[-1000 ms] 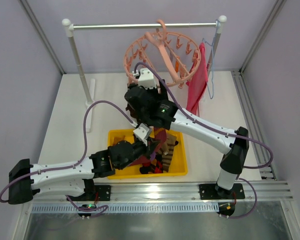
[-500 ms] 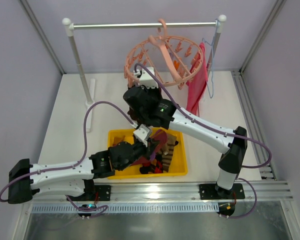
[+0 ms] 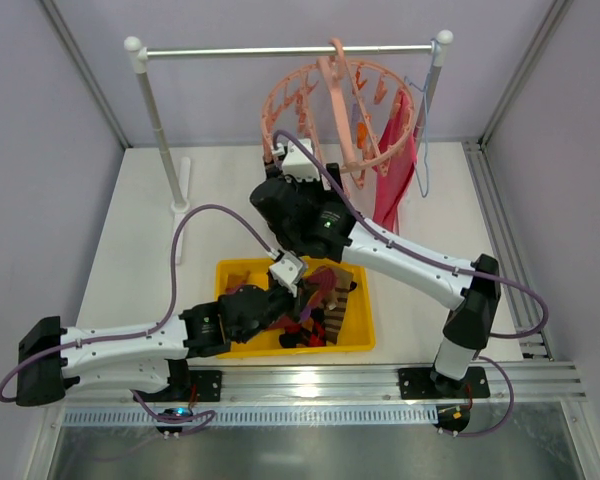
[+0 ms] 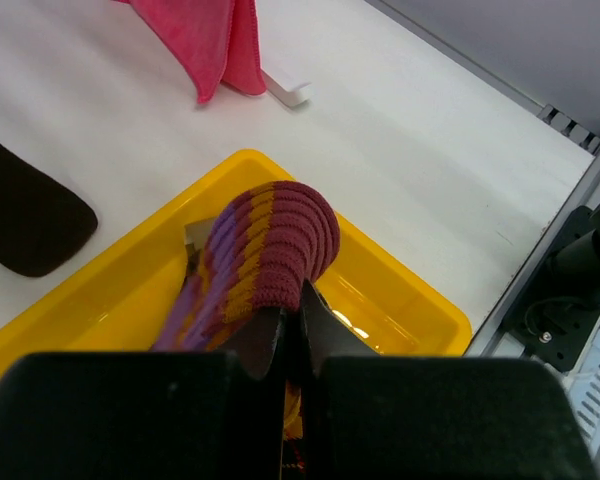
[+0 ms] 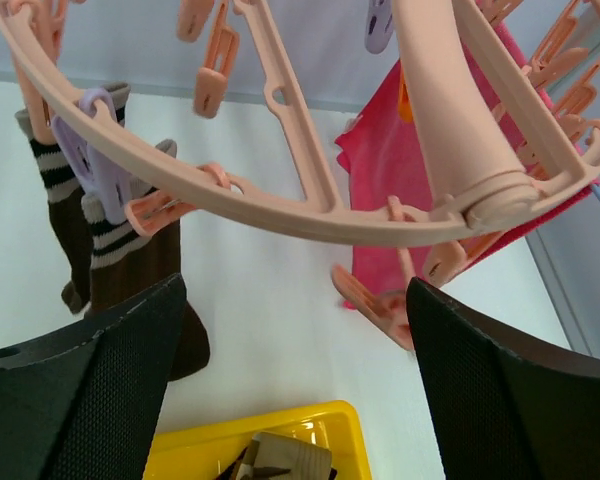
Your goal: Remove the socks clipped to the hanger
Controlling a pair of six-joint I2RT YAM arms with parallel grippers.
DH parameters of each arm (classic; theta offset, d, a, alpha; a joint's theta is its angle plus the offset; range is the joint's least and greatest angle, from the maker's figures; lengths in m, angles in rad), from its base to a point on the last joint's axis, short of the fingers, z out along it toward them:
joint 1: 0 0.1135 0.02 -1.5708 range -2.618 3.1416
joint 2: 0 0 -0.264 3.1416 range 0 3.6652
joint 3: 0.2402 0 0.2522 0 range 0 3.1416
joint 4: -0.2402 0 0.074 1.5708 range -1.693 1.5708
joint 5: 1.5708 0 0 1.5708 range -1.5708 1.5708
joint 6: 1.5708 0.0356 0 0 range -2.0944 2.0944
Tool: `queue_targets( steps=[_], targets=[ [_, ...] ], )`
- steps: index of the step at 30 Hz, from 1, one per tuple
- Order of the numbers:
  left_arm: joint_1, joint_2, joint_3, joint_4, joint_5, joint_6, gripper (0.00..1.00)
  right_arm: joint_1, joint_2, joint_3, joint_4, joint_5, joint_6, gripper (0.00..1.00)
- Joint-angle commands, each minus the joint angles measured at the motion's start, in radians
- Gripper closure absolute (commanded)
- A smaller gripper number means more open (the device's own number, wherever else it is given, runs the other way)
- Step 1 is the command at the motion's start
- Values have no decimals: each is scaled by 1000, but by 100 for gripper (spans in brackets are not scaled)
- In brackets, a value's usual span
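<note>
White table (image 3: pixel 130 255), one item: carries a yellow tray (image 3: pixel 352 346) at centre near the front edge, and a white rail stand (image 3: pixel 158 130) across the far side, its left foot (image 3: pixel 183 186) planted far left.

A yellow bin (image 3: pixel 355 344) sits near a hanging pink cloth (image 3: pixel 392 185).
</note>
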Motion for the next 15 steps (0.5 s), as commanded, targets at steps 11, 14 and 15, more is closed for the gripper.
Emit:
queue_targets(
  steps=[11, 14, 15],
  targets=[
    [15, -151, 56, -33, -104, 113, 100, 50, -396, -399, 184, -174, 57, 0],
    [15, -226, 122, -89, -66, 110, 100, 48, -498, -483, 232, -178, 62, 0],
    [16, -243, 157, -103, -54, 108, 100, 47, -521, -528, 239, -178, 65, 0]
  ],
)
